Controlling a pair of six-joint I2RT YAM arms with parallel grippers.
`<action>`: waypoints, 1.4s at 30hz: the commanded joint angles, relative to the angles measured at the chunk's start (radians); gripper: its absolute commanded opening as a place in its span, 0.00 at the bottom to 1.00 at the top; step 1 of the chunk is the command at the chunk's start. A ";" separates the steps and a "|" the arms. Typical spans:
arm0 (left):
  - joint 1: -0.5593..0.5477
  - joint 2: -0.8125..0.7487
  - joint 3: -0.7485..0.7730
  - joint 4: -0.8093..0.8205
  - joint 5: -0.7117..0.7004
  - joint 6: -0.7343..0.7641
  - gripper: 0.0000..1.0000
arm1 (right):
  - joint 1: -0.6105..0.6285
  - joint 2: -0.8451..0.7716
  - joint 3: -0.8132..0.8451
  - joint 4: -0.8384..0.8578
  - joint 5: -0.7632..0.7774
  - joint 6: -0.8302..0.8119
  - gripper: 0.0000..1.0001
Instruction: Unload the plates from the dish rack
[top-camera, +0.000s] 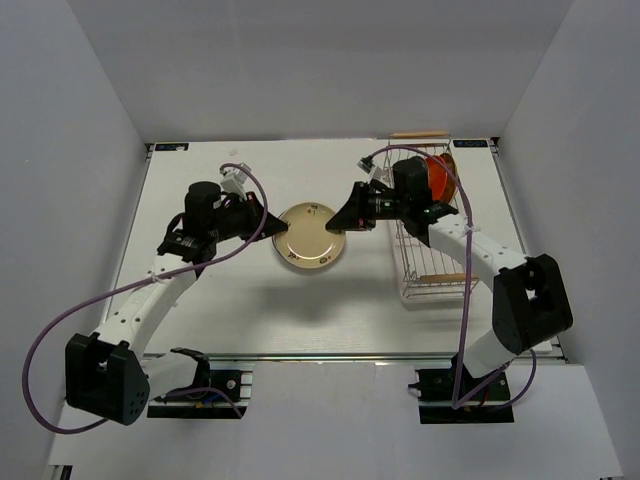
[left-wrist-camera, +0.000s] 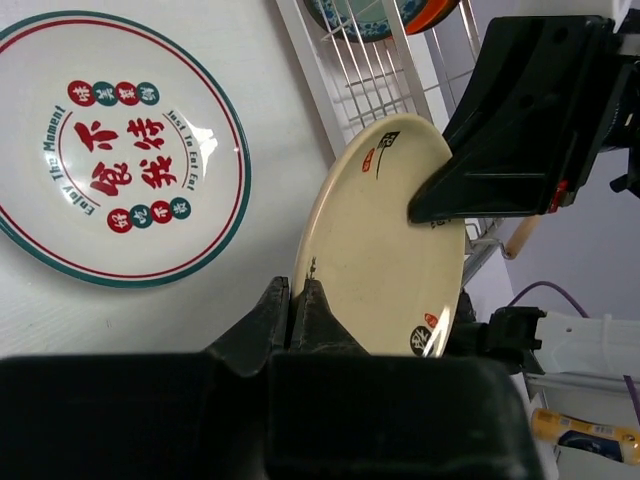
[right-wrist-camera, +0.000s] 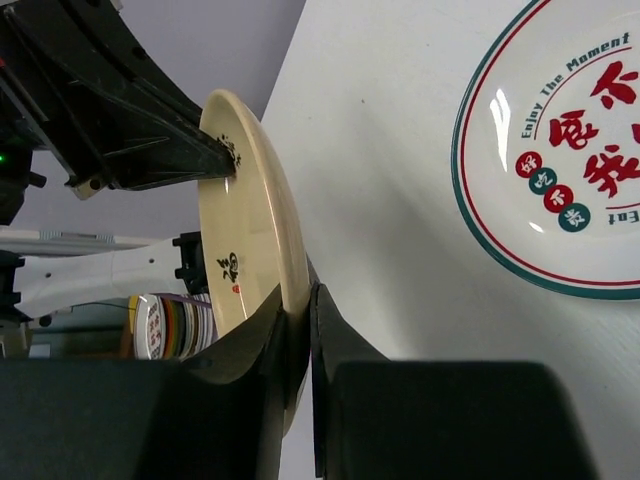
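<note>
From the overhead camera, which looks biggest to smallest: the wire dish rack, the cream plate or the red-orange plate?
1. dish rack: clearly largest.
2. cream plate: next.
3. red-orange plate: smallest as seen, but it stands in the rack, partly hidden by the right arm, so its rank is unsure.

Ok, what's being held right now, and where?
The round cream plate, pinched at opposite rim edges: left gripper on one side, right gripper on the other.
</note>
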 joint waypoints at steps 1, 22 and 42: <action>0.010 -0.030 -0.015 -0.007 -0.004 0.020 0.00 | -0.011 0.008 0.038 0.095 -0.032 0.042 0.03; 0.107 0.111 -0.026 -0.110 -0.941 -0.199 0.00 | -0.040 -0.385 0.043 -0.550 1.008 -0.342 0.89; 0.291 0.227 -0.145 0.033 -0.894 -0.150 0.00 | -0.158 -0.192 0.129 -0.471 1.127 -0.362 0.89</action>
